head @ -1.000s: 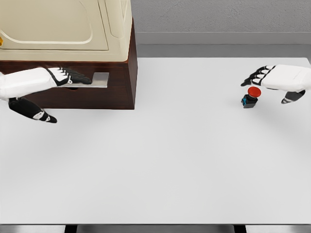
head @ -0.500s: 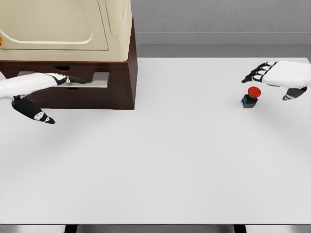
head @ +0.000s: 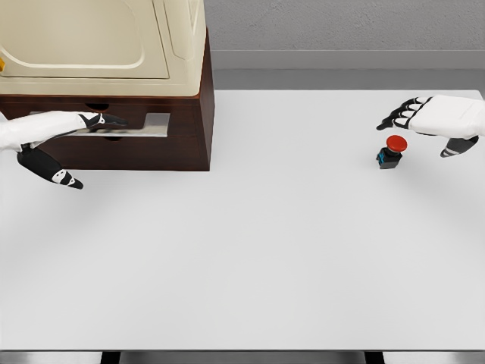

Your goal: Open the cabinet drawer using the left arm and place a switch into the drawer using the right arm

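our left hand [head: 64, 129] hooked the drawer [head: 114, 125] handle, needing a near-ward pull, while our open right hand [head: 436, 121] hovered above the switch [head: 392, 150].

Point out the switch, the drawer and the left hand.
switch [head: 395, 144], head view, red button cap
drawer [head: 155, 126], head view, dark front panel
left hand [head: 79, 121], head view, knuckles

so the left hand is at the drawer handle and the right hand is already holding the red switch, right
Not quite. In the head view the right hand hangs open just above and beside the switch, which sits on the table, ungrasped. The left hand is at the drawer handle, as you said.
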{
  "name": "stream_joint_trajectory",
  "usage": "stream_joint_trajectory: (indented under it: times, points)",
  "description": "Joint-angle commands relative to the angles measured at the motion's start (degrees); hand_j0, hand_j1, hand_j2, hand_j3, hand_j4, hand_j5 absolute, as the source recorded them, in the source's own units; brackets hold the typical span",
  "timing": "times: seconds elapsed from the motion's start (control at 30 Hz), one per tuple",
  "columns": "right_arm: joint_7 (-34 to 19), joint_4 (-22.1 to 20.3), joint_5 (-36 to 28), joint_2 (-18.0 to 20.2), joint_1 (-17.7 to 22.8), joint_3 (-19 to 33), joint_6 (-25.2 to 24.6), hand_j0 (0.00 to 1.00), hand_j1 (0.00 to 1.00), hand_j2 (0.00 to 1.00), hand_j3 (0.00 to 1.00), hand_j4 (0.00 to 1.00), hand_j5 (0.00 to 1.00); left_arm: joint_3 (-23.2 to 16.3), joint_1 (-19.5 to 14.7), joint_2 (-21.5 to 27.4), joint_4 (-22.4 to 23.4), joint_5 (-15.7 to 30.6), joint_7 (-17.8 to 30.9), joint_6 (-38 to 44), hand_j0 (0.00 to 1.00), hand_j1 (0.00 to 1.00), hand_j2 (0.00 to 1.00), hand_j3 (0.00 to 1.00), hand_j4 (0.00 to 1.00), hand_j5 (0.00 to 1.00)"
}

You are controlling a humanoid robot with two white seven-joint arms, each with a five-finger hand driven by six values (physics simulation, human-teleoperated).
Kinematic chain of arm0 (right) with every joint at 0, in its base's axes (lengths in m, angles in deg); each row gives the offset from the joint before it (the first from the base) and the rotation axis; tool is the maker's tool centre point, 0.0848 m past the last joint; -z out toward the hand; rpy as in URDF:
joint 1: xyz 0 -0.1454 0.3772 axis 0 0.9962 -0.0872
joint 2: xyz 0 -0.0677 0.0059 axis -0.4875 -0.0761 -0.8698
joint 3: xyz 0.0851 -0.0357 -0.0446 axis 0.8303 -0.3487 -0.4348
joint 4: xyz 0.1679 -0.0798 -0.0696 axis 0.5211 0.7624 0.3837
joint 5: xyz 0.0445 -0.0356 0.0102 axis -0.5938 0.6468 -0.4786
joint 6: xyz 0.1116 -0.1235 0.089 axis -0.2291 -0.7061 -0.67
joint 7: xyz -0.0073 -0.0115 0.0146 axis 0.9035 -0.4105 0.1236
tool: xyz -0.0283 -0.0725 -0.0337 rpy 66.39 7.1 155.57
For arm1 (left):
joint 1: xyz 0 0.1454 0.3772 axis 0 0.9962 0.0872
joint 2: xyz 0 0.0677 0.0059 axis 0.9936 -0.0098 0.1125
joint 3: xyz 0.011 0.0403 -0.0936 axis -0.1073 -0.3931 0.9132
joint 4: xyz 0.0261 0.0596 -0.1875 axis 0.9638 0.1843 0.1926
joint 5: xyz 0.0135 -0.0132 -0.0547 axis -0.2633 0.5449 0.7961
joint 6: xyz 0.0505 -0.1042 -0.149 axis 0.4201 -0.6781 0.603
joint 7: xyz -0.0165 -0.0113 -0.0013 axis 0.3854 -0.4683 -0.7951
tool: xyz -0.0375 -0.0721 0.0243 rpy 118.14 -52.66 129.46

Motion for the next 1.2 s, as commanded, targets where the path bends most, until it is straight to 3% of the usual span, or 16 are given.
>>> stream_joint_trajectory:
  times: [0.0, 0.37, 0.5, 0.57, 0.9, 1.17]
  points:
    - [0.0, -0.1, -0.2, 0.1, 0.0, 0.0, -0.1, 1.0, 1.0, 1.0, 1.0, 1.0, 1.0, -0.2, 0.0, 0.0, 0.0, 0.1, 0.0, 0.2, 1.0, 1.0, 1.0, 1.0, 1.0, 1.0]
    - [0.0, 0.0, -0.2, 0.0, 0.0, 0.0, -0.1, 1.0, 1.0, 1.0, 1.0, 1.0, 1.0, -0.7, 0.0, -1.3, 0.4, -2.3, 0.0, 1.7, 1.0, 1.0, 1.0, 1.0, 1.0, 1.0]
    - [0.0, 0.0, -0.2, -0.1, 0.0, 0.0, -0.1, 1.0, 1.0, 1.0, 1.0, 1.0, 1.0, -0.8, 0.0, -1.3, 0.4, -1.9, 0.0, 1.7, 0.75, 0.75, 0.75, 0.75, 0.75, 0.75]
    - [0.0, -0.1, -0.2, -0.1, -0.1, 0.0, -0.1, 1.0, 1.0, 1.0, 1.0, 1.0, 1.0, -0.8, 0.0, -1.3, 0.4, -1.7, 0.0, 1.7, 0.7, 0.7, 0.7, 0.7, 0.7, 0.7]
    - [0.0, 0.0, -0.2, -0.2, -0.5, -0.8, -0.1, 1.0, 1.0, 1.0, 1.0, 1.0, 1.0, -1.2, 0.2, -0.4, -0.2, -1.4, 0.0, 0.5, 0.69, 0.69, 0.69, 0.69, 0.69, 0.69]
    - [0.0, 0.0, -0.2, -0.3, -0.5, -1.0, -0.1, 1.0, 1.0, 1.0, 1.0, 1.0, 1.0, -2.1, 1.0, 3.0, -0.3, 0.8, 0.0, -5.7, 0.71, 0.71, 0.71, 0.71, 0.71, 0.71]
